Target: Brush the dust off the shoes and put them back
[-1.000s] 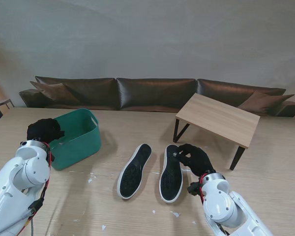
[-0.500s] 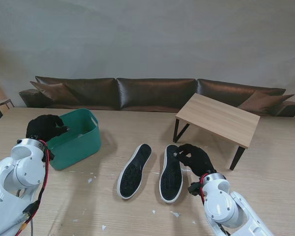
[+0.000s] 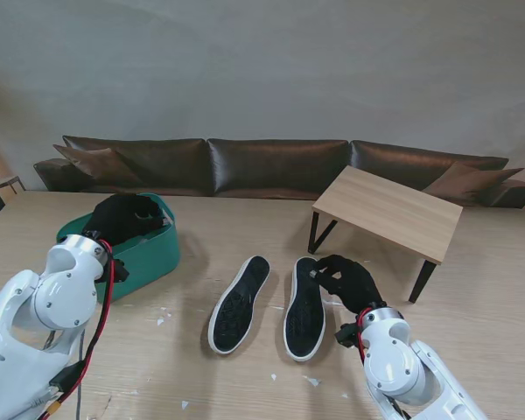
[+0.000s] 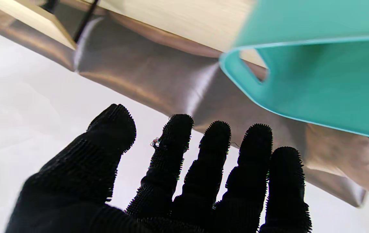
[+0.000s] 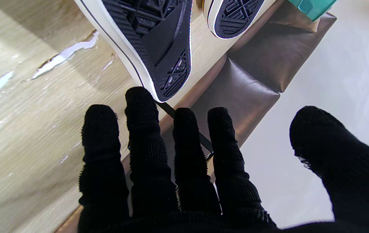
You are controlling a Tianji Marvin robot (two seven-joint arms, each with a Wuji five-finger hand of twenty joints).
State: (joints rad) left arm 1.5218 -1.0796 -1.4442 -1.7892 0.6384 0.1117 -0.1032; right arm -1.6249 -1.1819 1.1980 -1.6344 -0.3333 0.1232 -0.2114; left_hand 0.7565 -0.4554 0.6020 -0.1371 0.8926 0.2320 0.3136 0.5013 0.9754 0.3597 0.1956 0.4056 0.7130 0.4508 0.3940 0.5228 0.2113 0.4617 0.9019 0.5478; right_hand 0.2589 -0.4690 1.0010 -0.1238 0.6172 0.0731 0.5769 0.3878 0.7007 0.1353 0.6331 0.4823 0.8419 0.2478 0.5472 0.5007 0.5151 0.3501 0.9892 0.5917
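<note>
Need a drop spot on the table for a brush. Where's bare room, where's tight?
Free: the tabletop between the green bin and the small side table, farther from me than the shoes. Also the right edge past the side table's legs.

Crowded: the narrow strip between the left shoe and right shoe, with the right hand hovering by the right shoe. The left hand blocks the bin.

Wall (image 3: 262, 61): plain, pale grey, evenly lit, filling the far half of the stand's view. Sofa (image 3: 271, 166): long, dark brown leather, several seat sections, set against the wall just beyond the far edge of the light wood-grain worktop (image 3: 201, 372), with loose brown cushions at both ends. Side table (image 3: 389, 210): small, light wood top, black angled legs, standing far right.
</note>
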